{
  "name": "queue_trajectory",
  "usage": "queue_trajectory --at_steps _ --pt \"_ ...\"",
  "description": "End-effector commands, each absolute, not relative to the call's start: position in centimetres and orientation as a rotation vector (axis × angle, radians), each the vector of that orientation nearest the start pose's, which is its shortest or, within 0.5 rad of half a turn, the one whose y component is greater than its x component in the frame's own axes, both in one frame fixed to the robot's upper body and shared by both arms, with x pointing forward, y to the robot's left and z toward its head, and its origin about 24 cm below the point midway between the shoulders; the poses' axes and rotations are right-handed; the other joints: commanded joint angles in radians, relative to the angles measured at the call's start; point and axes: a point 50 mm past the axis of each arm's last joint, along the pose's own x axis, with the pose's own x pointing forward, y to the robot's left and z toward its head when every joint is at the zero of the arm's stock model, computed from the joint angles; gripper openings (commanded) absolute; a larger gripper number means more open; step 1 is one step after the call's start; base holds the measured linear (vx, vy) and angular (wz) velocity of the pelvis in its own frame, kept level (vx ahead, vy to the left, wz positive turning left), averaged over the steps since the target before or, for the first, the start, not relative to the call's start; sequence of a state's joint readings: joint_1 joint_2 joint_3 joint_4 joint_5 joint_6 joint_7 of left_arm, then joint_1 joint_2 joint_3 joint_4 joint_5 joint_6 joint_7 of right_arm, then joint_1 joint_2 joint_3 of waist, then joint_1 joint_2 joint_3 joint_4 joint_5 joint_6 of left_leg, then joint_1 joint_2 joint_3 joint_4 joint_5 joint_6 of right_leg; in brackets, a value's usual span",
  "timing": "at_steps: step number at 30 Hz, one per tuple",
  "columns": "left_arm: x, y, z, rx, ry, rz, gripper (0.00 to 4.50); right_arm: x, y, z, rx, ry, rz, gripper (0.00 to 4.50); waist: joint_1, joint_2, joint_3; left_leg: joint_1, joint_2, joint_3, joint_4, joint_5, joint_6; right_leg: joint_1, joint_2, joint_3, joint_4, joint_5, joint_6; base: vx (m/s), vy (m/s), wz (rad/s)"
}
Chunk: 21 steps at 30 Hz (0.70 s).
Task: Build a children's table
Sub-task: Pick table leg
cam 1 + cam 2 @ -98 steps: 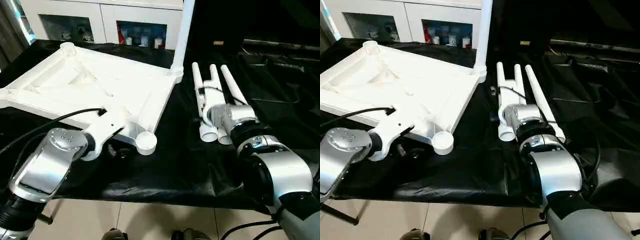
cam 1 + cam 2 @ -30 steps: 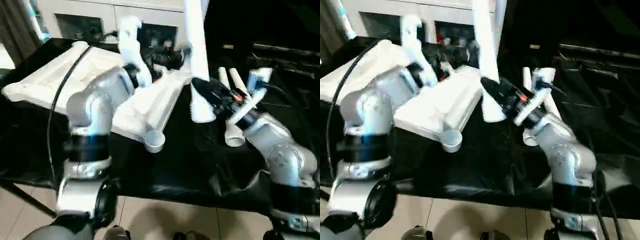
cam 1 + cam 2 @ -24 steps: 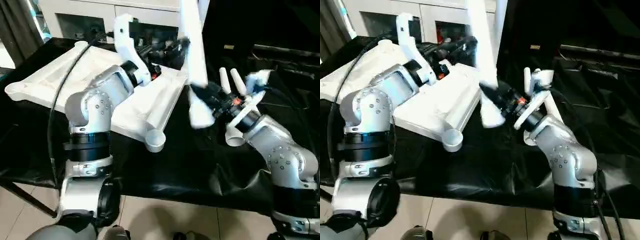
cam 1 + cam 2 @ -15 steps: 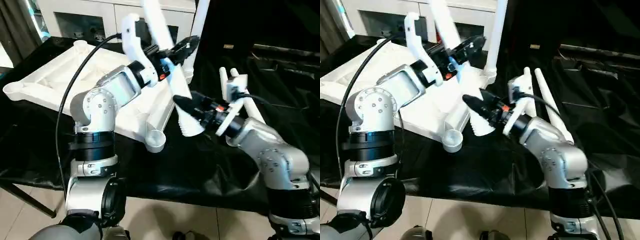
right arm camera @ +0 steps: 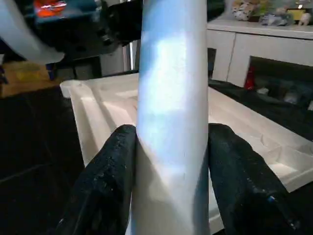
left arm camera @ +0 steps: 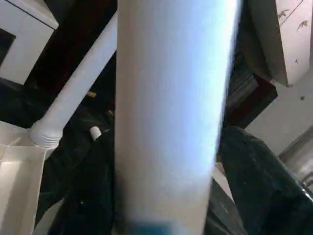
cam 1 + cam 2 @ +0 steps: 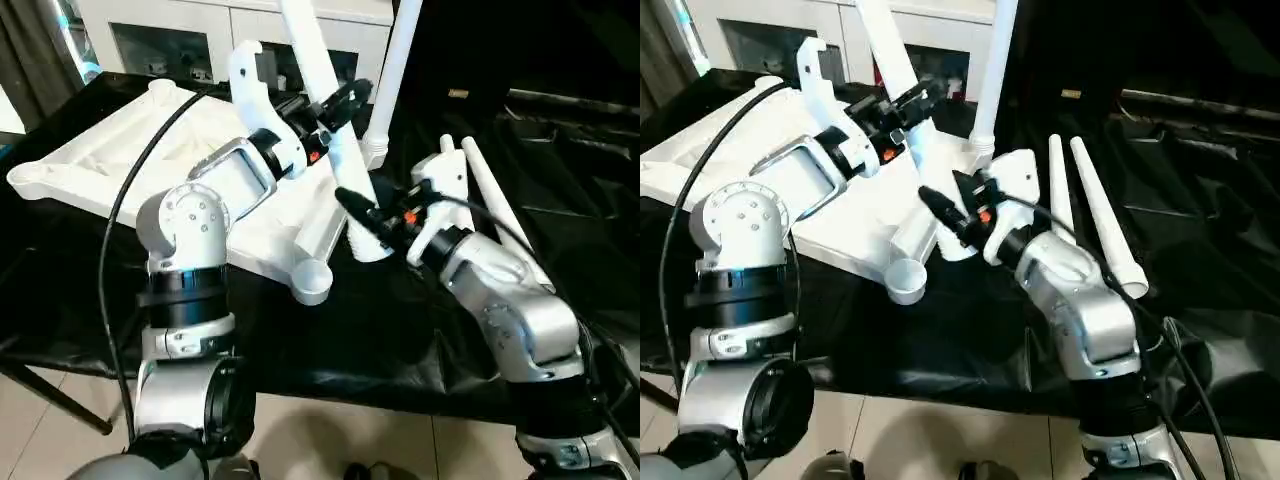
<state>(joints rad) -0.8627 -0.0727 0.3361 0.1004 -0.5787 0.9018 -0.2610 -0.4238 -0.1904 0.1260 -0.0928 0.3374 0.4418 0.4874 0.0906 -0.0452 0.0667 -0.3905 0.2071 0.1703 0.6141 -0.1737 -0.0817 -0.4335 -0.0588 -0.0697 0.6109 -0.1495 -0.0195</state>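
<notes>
Both silver forearms reach up over the black-draped table (image 7: 330, 330) and meet on one white leg (image 7: 325, 110), which leans with its thin end toward eleven o'clock and its wide open end low, just off the tabletop's near edge. The right gripper (image 5: 171, 147) comes in from four o'clock, wrist bent and pointing toward ten, and its two black fingers (image 5: 110, 171) press against either side of the leg near the wide end — a firm pinch, seen plainly from the right wrist. The left arm rises steeply from its elbow at seven o'clock, forearm angled toward one, and the left gripper (image 7: 335, 105) sits higher up the same leg. Its fingers flank the shaft, but I cannot tell whether they clamp it or stand just off it.

The white tabletop (image 7: 130, 150) lies upside down at ten o'clock, ribs up, with a round corner socket (image 7: 312, 282) empty at its near corner. A second leg (image 7: 392, 70) stands upright in the far corner socket at twelve. Two spare legs (image 7: 1085, 215) lie side by side on the cloth at two o'clock, wide ends toward me — just to the right of the right gripper.
</notes>
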Motion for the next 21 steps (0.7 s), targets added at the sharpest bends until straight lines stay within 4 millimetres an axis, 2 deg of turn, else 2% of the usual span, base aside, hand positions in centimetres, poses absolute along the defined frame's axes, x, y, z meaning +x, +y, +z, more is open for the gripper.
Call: queue_trajectory --at_steps 1,3,5,8,10,15,16,18,21 --pt "34.21 6.21 21.7 -0.615 0.088 -0.803 2.85 30.09 -8.7 13.0 0.028 -0.011 0.826 1.85 0.002 -0.007 -0.082 0.009 0.007 0.0 -0.063 -0.153 0.029 0.07 -0.061 0.037 -0.081 -0.303 -0.065 0.0 0.0 0.0" --pt "34.22 6.22 21.71 -0.616 0.088 -0.8 2.83 30.11 -8.71 13.0 0.023 -0.014 0.822 1.85 0.002 -0.007 -0.081 0.011 0.007 0.0 -0.063 -0.155 0.027 0.068 -0.06 0.037 -0.081 -0.307 -0.069 0.0 0.0 0.0" --pt "34.28 6.45 21.72 -0.618 0.09 -0.792 2.53 30.18 -8.68 13.03 0.018 -0.016 0.815 1.84 0.001 -0.007 -0.081 0.01 0.007 0.001 -0.064 -0.16 0.027 0.068 -0.06 0.037 -0.081 -0.309 -0.07 0.0 0.0 0.0" --pt "34.39 6.68 21.74 -0.622 0.089 -0.775 2.43 30.3 -8.73 13.05 0.009 -0.017 0.807 1.84 0.0 -0.007 -0.081 0.01 0.007 0.0 -0.063 -0.159 0.027 0.069 -0.059 0.037 -0.081 -0.311 -0.065 0.0 0.0 0.0" --pt "34.42 6.79 21.75 -0.623 0.089 -0.773 2.17 30.44 -8.78 13.06 -0.001 -0.02 0.798 1.84 0.0 -0.006 -0.081 0.01 0.007 0.0 -0.064 -0.159 0.027 0.069 -0.06 0.036 -0.081 -0.31 -0.064 0.0 0.0 0.0" --pt "34.49 6.95 21.71 -0.617 0.093 -0.767 2.06 30.59 -8.65 13.07 0.008 -0.022 0.811 1.84 0.0 -0.006 -0.083 0.011 0.007 0.0 -0.063 -0.155 0.028 0.07 -0.06 0.037 -0.077 -0.287 -0.074 0.0 0.0 0.0" --pt "34.49 6.98 21.67 -0.606 0.095 -0.772 2.04 30.61 -8.62 13.12 0.025 -0.021 0.82 2.4 -0.001 -0.007 -0.082 0.01 0.007 0.0 -0.064 -0.155 0.029 0.07 -0.059 0.037 -0.078 -0.291 -0.074 0.0 0.0 0.0" --pt "34.4 7.11 21.56 -0.548 0.101 -0.818 2.02 30.38 -8.57 12.97 0.126 0.053 0.887 2.54 0.001 -0.005 -0.083 0.014 0.006 -0.001 -0.065 -0.158 0.038 0.07 -0.058 0.037 -0.077 -0.295 -0.072 0.0 0.0 0.0" --pt "34.13 7.2 21.56 -0.515 0.113 -0.889 1.89 30.16 -8.85 12.71 0.16 0.133 0.945 2.88 0.004 -0.002 -0.084 0.014 0.012 -0.002 -0.065 -0.137 0.036 0.07 -0.06 0.039 -0.073 -0.256 -0.089 0.0 0.0 0.0"
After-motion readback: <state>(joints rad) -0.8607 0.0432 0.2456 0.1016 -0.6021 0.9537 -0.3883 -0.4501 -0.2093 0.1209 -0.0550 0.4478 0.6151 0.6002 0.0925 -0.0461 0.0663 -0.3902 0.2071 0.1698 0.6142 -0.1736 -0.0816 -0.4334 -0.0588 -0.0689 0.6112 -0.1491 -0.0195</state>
